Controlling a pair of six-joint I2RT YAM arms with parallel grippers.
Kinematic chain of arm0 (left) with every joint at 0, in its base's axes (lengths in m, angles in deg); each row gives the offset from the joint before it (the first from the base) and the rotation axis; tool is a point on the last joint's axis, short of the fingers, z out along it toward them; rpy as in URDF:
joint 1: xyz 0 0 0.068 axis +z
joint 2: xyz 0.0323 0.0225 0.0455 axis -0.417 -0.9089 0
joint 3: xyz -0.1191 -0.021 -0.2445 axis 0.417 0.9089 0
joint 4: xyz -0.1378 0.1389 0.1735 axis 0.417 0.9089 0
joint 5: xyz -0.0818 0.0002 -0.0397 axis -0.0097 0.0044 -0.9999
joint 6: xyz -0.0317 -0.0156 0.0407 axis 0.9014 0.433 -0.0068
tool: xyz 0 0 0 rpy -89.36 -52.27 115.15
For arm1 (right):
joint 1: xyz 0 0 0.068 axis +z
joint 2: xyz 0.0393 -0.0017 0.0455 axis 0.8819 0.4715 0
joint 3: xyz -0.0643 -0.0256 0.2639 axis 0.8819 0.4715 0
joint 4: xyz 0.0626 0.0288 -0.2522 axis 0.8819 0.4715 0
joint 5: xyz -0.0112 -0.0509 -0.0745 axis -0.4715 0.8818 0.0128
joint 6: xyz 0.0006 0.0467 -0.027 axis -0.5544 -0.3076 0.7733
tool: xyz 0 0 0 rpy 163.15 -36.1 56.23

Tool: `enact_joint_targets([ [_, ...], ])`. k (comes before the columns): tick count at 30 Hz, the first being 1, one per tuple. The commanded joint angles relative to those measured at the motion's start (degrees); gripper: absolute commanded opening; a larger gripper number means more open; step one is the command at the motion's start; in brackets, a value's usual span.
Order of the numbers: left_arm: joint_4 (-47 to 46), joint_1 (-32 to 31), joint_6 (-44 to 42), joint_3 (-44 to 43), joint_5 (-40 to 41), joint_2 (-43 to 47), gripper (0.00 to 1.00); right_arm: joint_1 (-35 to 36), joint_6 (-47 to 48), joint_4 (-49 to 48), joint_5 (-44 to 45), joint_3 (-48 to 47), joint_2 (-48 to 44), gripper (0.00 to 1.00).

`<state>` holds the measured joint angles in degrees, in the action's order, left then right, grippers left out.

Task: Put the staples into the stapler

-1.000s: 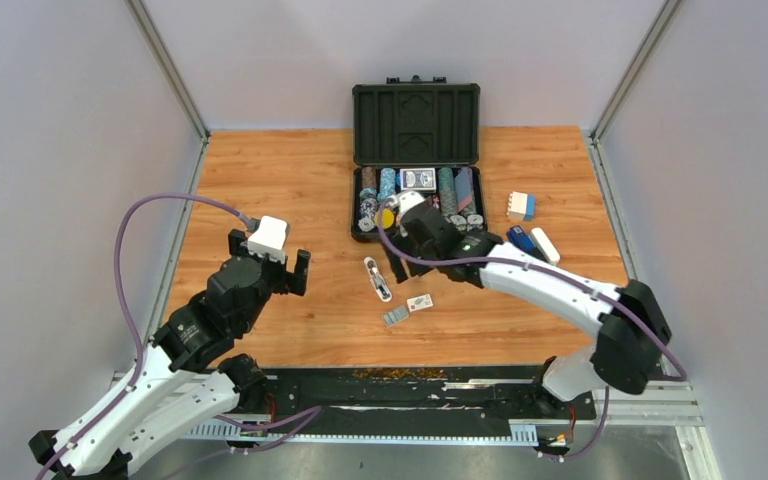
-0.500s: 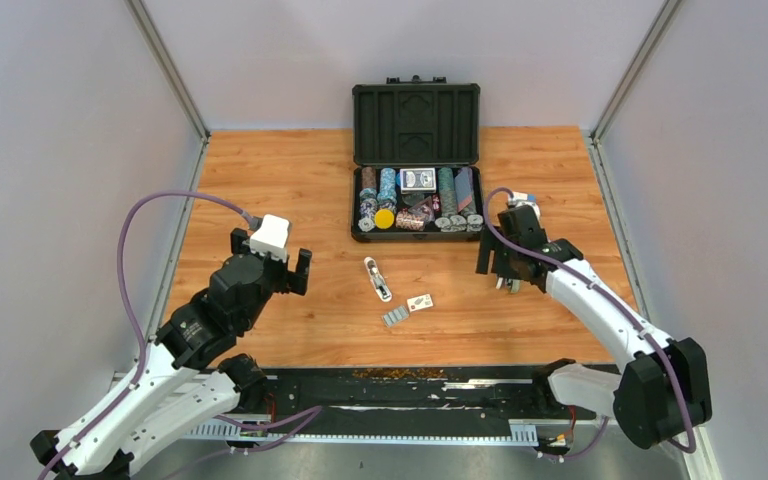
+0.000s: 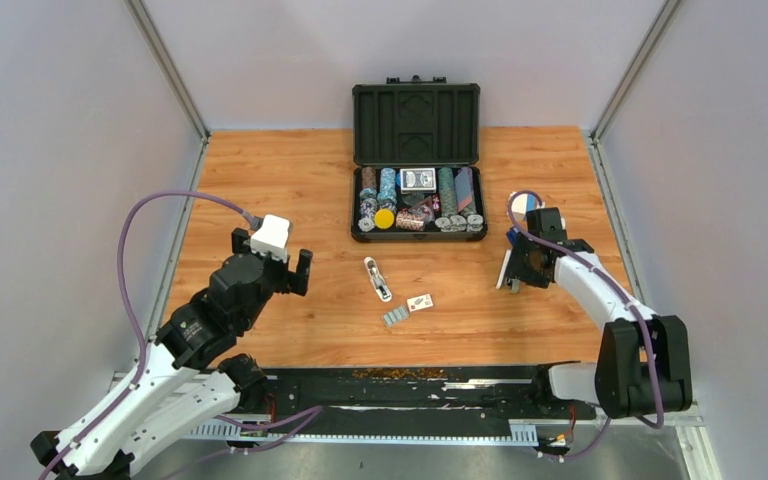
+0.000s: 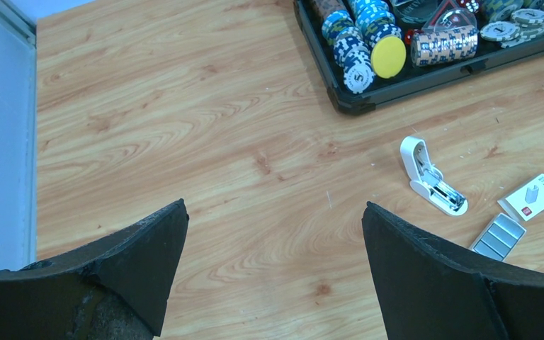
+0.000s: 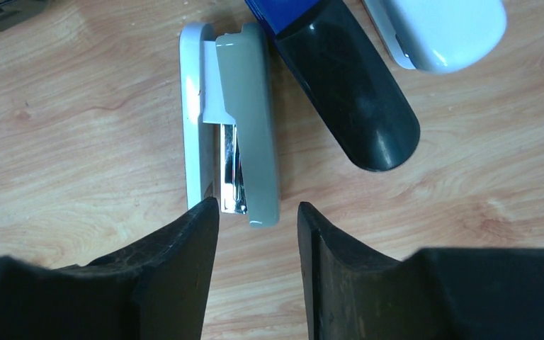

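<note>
The grey-olive stapler (image 5: pixel 244 120) lies on its side on the wood, its pale underside to the left, in the right wrist view. My right gripper (image 5: pixel 255 212) hovers at its near end. The jaws stand a narrow gap apart with nothing between them, and the left fingertip (image 5: pixel 198 227) overlaps the stapler's pale edge. From above, the right gripper (image 3: pixel 513 278) covers most of it. The staples (image 4: pixel 499 235) lie as silvery strips in a small tray at mid-table, beside their white sleeve (image 4: pixel 533 198). My left gripper (image 4: pixel 273 212) hangs wide open over bare wood to the left.
A dark blue stapler (image 5: pixel 347 92) and a white one (image 5: pixel 439 28) lie right of the grey stapler. A small white stapler (image 4: pixel 432 177) lies open near the staples. An open black poker-chip case (image 3: pixel 416 120) stands at the back. A white-and-blue box (image 3: pixel 523 203) sits far right.
My right arm swung from the poker case to the right side and came down over the staplers. Its jaws narrowed. The left arm stayed still.
</note>
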<state>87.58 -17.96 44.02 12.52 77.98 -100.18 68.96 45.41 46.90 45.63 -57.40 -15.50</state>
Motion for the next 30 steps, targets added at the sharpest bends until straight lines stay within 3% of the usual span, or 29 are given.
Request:
enact_joint_targets([
  [1,-1.89,0.33,-0.55,0.14,-0.78,-0.26,1.0,-1.38,1.74,-4.83,-2.26,-0.51,3.02,0.44],
  [16,-2.12,0.33,-0.73,0.22,-3.15,-1.71,1.0,-2.08,3.98,-9.92,-9.51,-0.19,10.9,0.37],
  [22,-2.15,0.33,0.65,-0.18,-6.59,-3.1,1.0,-2.0,4.18,-10.11,-9.99,-0.49,11.6,0.46],
  [25,-2.28,0.33,2.78,-0.75,-9.34,-4.34,1.0,-1.48,4.09,-9.87,-9.57,-0.57,11.23,0.35],
  [30,-3.57,0.38,8.5,-1.18,-14.91,-6.5,1.0,1.23,3.61,-8.7,-9.18,-0.16,7.37,0.26],
])
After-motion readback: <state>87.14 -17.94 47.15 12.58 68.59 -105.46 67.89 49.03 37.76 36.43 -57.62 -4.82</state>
